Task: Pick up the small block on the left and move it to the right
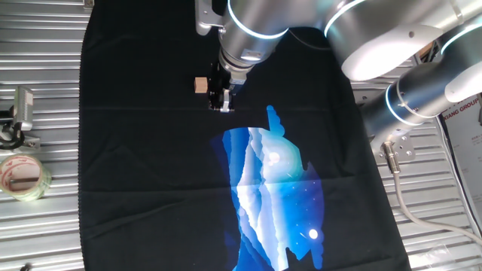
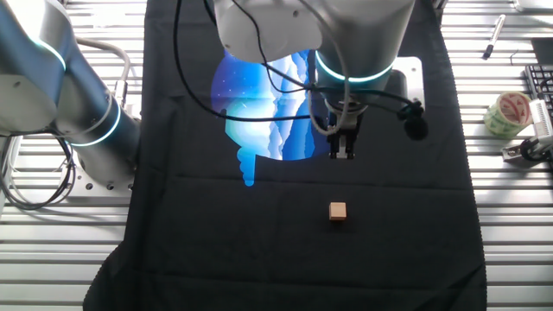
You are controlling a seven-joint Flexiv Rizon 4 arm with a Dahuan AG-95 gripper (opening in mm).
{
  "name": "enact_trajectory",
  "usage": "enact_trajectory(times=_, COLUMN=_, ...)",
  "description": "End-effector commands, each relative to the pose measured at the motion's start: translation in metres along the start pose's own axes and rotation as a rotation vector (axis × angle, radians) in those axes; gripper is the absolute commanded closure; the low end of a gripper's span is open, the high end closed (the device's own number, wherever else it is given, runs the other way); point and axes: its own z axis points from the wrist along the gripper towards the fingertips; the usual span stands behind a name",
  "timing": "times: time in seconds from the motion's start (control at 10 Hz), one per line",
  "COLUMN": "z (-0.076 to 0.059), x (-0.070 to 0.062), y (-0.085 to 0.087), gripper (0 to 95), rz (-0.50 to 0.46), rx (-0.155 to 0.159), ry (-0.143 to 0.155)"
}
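Note:
The small block [image 1: 200, 85] is a tiny tan wooden cube lying alone on the black cloth [image 1: 135, 165]. In the other fixed view the small block [image 2: 338, 211] sits nearer the camera than the arm. My gripper [image 1: 221, 104] hangs fingers-down just beside the cube and a little apart from it, touching nothing. From the other side the gripper [image 2: 343, 152] is a short way behind the cube. Its two dark fingers show a narrow gap with nothing between them.
The cloth carries a blue and white mountain print [image 1: 275, 188]. A roll of clear tape [image 1: 22, 175] and a metal clip [image 1: 22, 109] lie on the slatted metal table off the cloth's edge. The arm's base [image 2: 86, 130] stands beside the cloth.

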Motion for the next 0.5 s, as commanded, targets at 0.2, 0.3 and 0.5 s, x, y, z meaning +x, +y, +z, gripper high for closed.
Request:
enact_trajectory(times=0.2, z=-0.003, x=0.005, y=-0.009, gripper=95.0, rz=-0.002, rx=-0.002, ry=-0.006)
enact_trajectory(times=0.3, z=-0.003, x=0.006, y=-0.013, gripper=95.0, rz=-0.010, rx=-0.004, ry=-0.006)
enact_trajectory(times=0.5, z=-0.002, x=0.006, y=-0.018, gripper=95.0, rz=-0.021, rx=-0.007, ry=-0.008)
